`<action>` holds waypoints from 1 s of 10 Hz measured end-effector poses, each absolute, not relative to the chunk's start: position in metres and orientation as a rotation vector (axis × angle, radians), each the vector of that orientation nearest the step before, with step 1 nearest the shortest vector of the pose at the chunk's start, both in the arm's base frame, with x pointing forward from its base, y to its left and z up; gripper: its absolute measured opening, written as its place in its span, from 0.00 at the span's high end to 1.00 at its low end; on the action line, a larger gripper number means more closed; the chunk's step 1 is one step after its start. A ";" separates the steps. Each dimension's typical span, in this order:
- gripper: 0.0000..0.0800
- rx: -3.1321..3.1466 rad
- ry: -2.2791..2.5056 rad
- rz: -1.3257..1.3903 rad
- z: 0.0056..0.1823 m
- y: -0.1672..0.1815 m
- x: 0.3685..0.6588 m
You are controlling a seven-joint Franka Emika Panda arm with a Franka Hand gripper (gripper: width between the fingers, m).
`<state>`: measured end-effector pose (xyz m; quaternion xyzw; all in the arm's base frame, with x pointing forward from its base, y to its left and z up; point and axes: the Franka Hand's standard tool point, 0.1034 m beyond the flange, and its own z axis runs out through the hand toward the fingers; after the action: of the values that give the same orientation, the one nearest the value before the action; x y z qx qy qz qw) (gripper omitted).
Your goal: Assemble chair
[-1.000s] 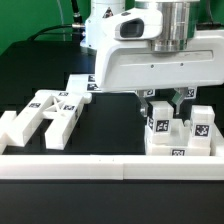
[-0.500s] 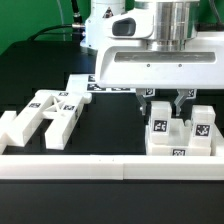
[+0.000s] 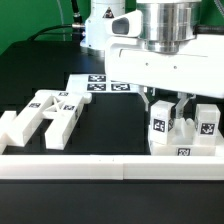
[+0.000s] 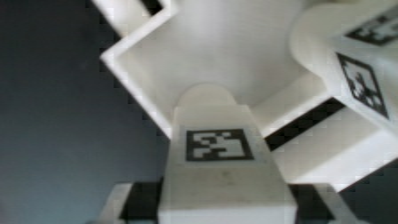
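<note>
A partly built white chair (image 3: 186,140) stands at the exterior view's right, a base block with tagged upright pieces. My gripper (image 3: 165,104) is shut on one upright tagged post (image 3: 159,124) of it. A second tagged post (image 3: 206,122) rises just to the right. In the wrist view the held post (image 4: 222,140) sits between the dark fingers (image 4: 146,200), with a white slab (image 4: 187,55) beyond it. Whether the post rests in the base I cannot tell. Loose white chair pieces (image 3: 45,115) lie at the left.
The marker board (image 3: 101,84) lies flat behind, toward the robot's base. A long white border rail (image 3: 100,166) runs along the front edge of the black table. The arm's white body hangs over the right half of the scene.
The arm has shifted toward the exterior view's right, uncovering more of the marker board. The grip on the post has stayed the same.
</note>
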<state>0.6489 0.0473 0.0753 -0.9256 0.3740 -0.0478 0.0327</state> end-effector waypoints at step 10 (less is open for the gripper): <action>0.64 -2.348 1.922 -0.105 0.075 0.048 0.650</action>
<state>0.6496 0.0478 0.0746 -0.7722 0.6322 -0.0344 0.0525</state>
